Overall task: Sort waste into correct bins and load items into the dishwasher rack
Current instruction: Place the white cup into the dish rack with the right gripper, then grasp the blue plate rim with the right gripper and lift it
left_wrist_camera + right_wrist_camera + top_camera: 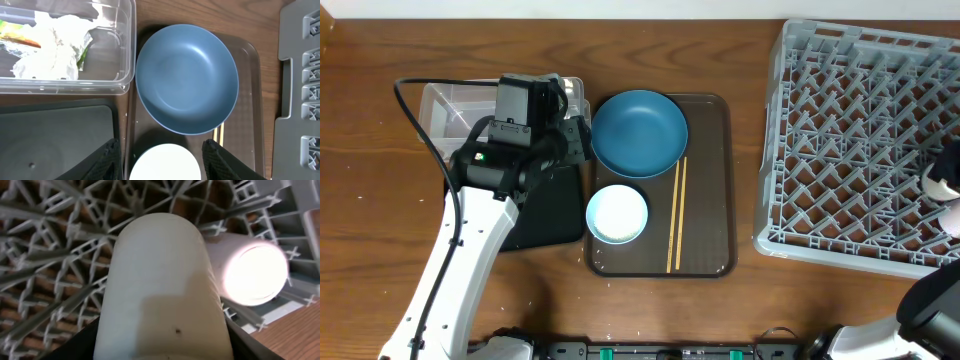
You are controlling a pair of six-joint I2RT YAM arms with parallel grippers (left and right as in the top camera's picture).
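Two arms answer to me here, over a brown wooden worktop [750, 310]; the room beyond it is out of view. I place everything from the brown serving tray [710, 200] at the middle.

The left tool [165, 162] hangs over the tray's left edge with its jaws partly open and nothing gripped. The white bowl [617, 214] sits below the gap. The right tool [160, 345] is far to the right of the tray, over the grey dishwasher rack [850, 140]. It pinches a pale cup [160, 280] between its dark jaws. A second cup [252, 275] lies just beside it on the rack's grid, its round end toward the camera and its colour washed out by glare.

On the tray the blue bowl [638, 132] looks empty and clean. The white bowl sits toward the front edge, and the wooden chopsticks [676, 215] lie parallel at the bowls' right.

Left of the tray, the clear tub [125, 50] holds a crumpled white tissue [47, 50] and a yellow-green wrapper [10, 36]. The black tray [55, 135] lies just beside the serving tray's left side.
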